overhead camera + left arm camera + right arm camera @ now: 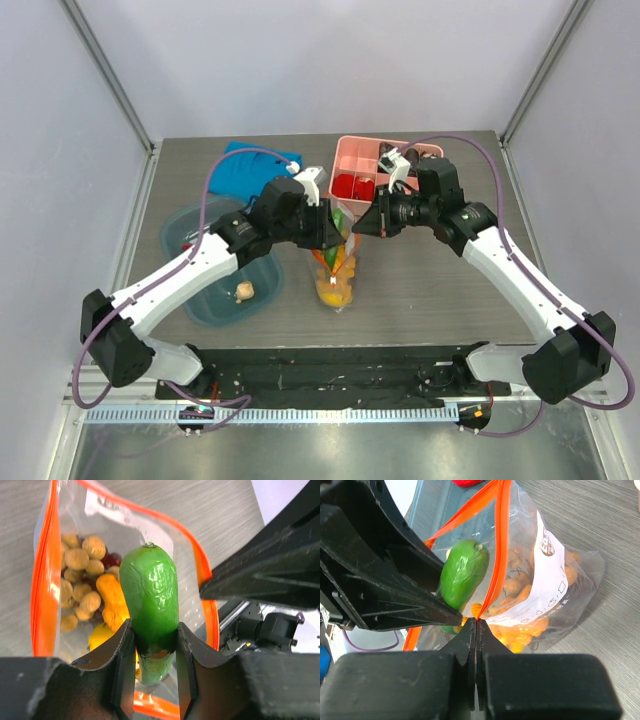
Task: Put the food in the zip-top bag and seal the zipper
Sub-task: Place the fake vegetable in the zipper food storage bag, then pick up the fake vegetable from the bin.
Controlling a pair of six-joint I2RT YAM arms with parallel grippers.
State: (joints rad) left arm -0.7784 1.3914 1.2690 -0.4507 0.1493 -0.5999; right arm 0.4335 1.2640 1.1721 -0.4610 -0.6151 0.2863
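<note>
The zip-top bag [338, 278] hangs mouth-up at the table's middle, open, holding orange pieces [111, 599], knobbly beige pieces, a yellow piece [101, 636] and dark purple grapes [113, 559]. My left gripper [328, 232] is shut on the green vegetable [149, 587] and holds it in the bag's open mouth. My right gripper [476, 622] is shut on the red-orange zipper strip [500, 545] at the mouth's edge and holds the bag up. The vegetable also shows in the right wrist view [463, 572]. The beige garlic bulb [244, 291] lies in the teal tub. The slider tab is not visible.
The teal tub [205, 300] sits left of the bag. A blue cloth [247, 172] lies at the back left. The pink divided box [352, 152] with red and dark items stands behind the grippers. A red item [467, 482] shows at the top of the right wrist view.
</note>
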